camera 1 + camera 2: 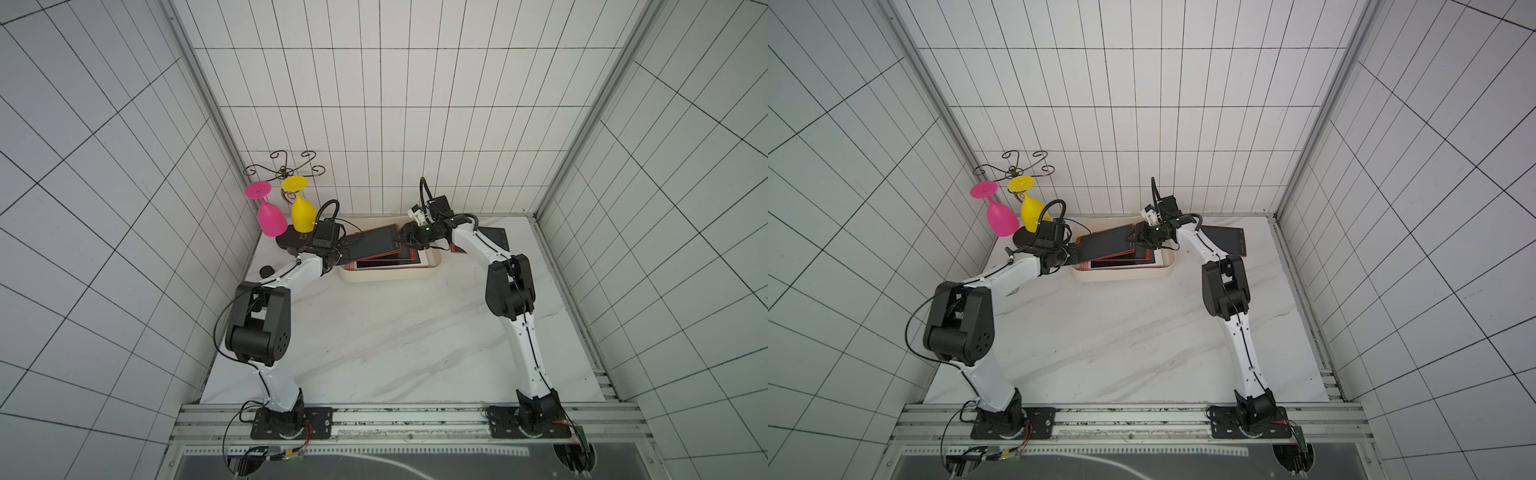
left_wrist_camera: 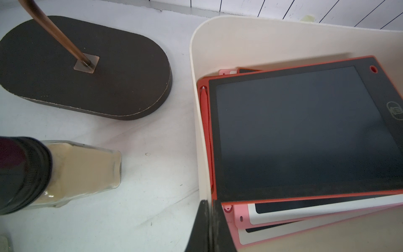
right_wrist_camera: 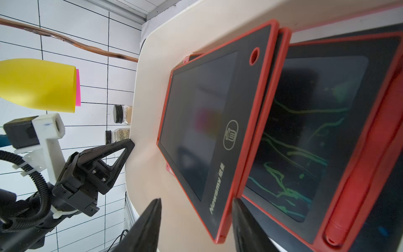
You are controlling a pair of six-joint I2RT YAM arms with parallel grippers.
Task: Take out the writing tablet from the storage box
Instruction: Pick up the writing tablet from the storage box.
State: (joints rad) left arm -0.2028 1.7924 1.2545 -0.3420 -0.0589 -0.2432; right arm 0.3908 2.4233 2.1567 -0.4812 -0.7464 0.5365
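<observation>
The white marble table [image 1: 395, 332] stood within grid-tiled walls on three sides. The storage box [image 1: 390, 275] sat at the far centre, and the red-framed writing tablet [image 1: 374, 245] lay askew on top of the stack inside it. The right gripper [image 3: 196, 203] was spread, its jaws either side of the tablet's right end and not closed on it. The left gripper [image 2: 209, 203] was pressed together on the box's left wall. Another red tablet [image 1: 496, 237] lay on the table just right of the box.

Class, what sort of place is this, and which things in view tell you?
Probably a robot test cell, not a home: two robot arms bolted to a metal rail, white gridded walls boxing in the table, and a storage box of writing tablets.
</observation>
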